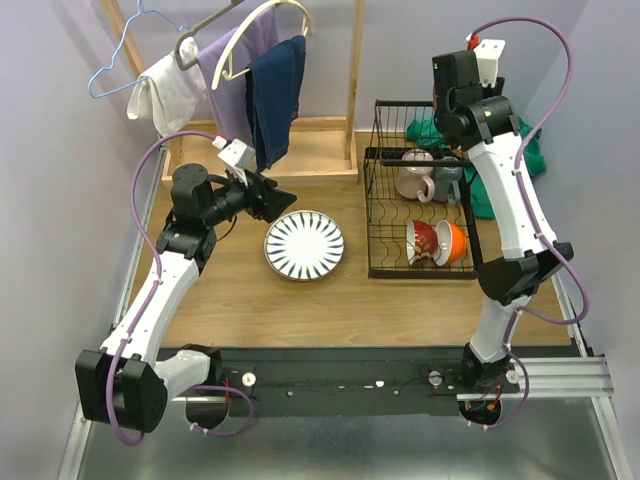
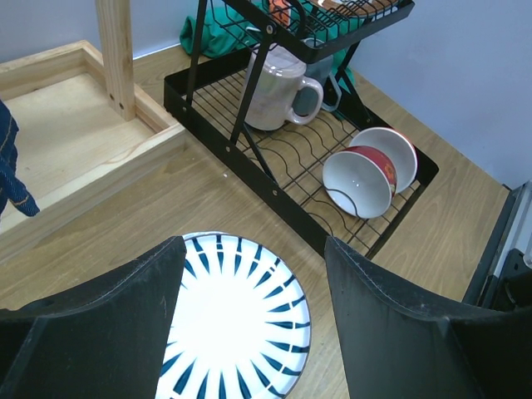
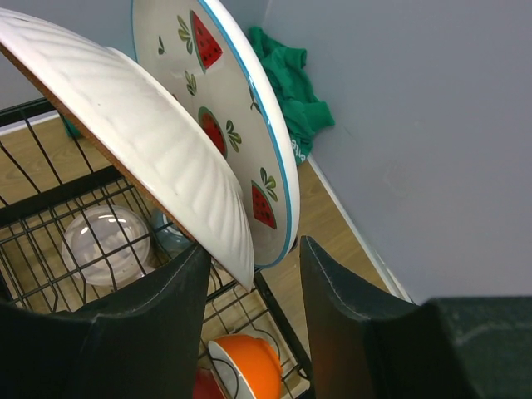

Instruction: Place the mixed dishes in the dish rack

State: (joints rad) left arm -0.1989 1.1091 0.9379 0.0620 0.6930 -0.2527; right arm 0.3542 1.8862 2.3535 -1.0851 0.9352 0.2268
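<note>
The blue-striped white plate (image 1: 304, 244) lies flat on the table, left of the black wire dish rack (image 1: 380, 215). My left gripper (image 1: 283, 200) is open and empty above the plate's far left edge. In the left wrist view the plate (image 2: 237, 324) shows between the fingers. In the rack's lower tier are the pale purple mug (image 2: 274, 87), a red bowl (image 1: 425, 243) and an orange bowl (image 1: 452, 242). My right gripper (image 3: 253, 245) is open over the upper tier. The lower edges of the watermelon plate (image 3: 224, 125) and a white ribbed plate (image 3: 141, 125) stand between its fingers.
A wooden clothes stand (image 1: 300, 150) with hung clothes (image 1: 230, 80) is behind the left arm, and its base (image 2: 75, 141) is close to the rack. A green cloth (image 1: 525, 150) lies behind the rack by the right wall. A clear cup (image 3: 106, 245) sits in the rack.
</note>
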